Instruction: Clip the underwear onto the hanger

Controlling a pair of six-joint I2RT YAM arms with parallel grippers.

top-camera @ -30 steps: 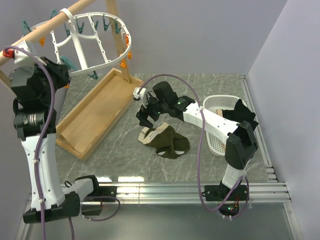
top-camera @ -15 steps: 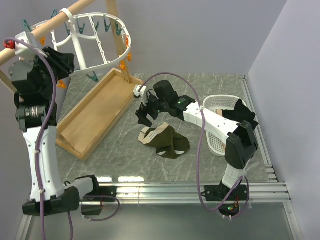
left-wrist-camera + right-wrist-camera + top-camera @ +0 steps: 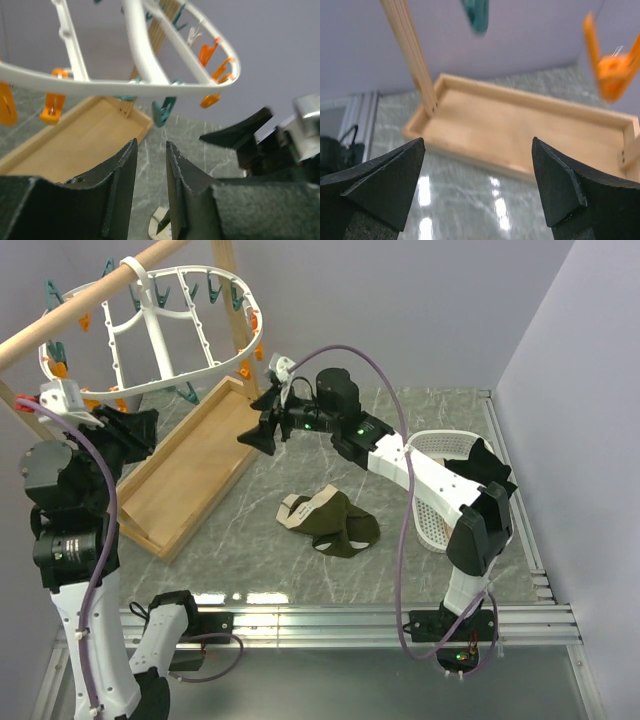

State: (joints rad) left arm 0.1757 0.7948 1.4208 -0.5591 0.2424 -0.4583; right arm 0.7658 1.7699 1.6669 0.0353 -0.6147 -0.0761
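The underwear (image 3: 330,522), dark olive with a pale beige lining, lies crumpled on the marble table. A pale corner of it shows at the bottom of the left wrist view (image 3: 162,225). The hanger (image 3: 150,330), a white oval frame with teal and orange clothespins, hangs from the wooden pole and fills the top of the left wrist view (image 3: 150,85). My right gripper (image 3: 258,420) is raised beside the tray's far corner, wide open and empty (image 3: 477,150). My left gripper (image 3: 145,428) is below the hanger, empty, with a narrow gap between its fingers (image 3: 150,150).
The wooden tray (image 3: 190,470) of the pole stand lies under the hanger and shows in the right wrist view (image 3: 520,135). A white basket (image 3: 440,490) with a black garment (image 3: 485,465) stands at the right. A teal pin (image 3: 476,15) and an orange pin (image 3: 610,65) dangle above the right gripper.
My right gripper has lifted from just above the underwear and moved up and left toward the hanger. My left arm has moved from the hanger's left rim to below it.
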